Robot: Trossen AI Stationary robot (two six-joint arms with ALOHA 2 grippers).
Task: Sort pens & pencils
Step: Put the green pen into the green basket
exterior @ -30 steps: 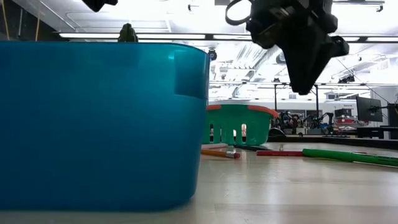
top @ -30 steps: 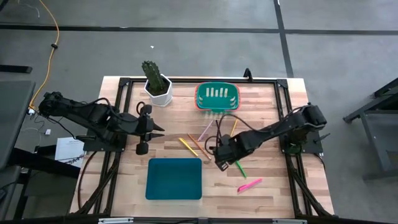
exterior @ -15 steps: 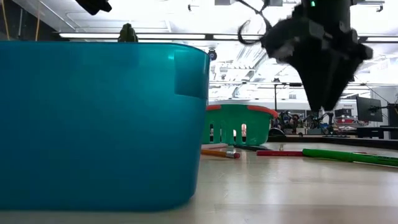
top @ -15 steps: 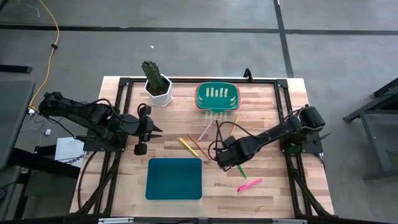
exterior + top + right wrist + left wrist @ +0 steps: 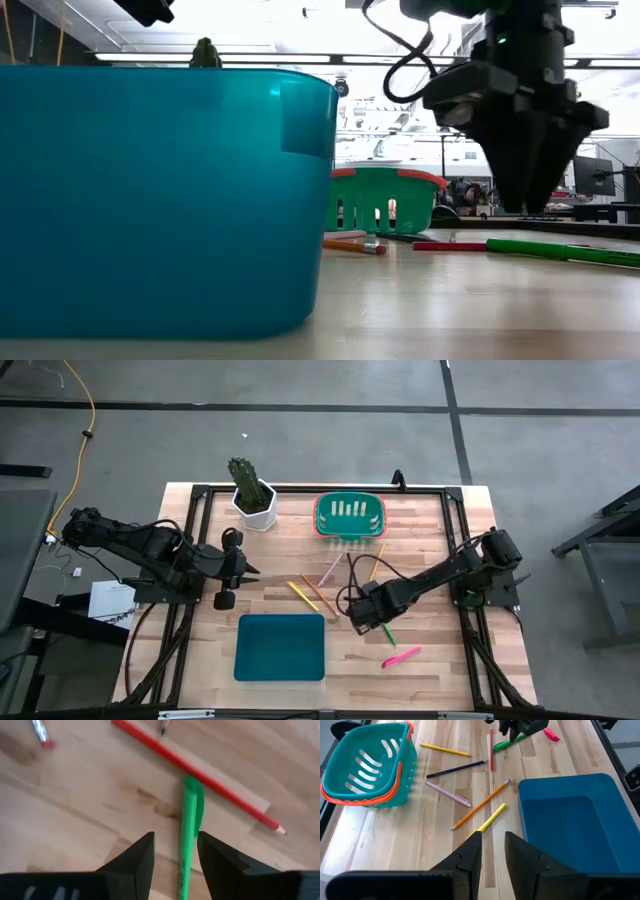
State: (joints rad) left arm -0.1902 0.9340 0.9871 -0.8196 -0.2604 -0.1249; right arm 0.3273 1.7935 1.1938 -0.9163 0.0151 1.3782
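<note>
Lab, ceiling striplights (image 5: 300,57), monitors (image 5: 593,176)

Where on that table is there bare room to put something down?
Bare wood shows between the cactus pot and the blue bin, and right of the pink pen. It is crowded between the green basket and the bin, where the pencils lie and the right gripper hovers.

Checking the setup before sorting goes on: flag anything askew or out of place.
Nothing is damaged or spilled. The pens and pencils lie scattered loose on the table; the green pen has one end against the red pencil, beneath the right pincer. The blue bin is empty.
</note>
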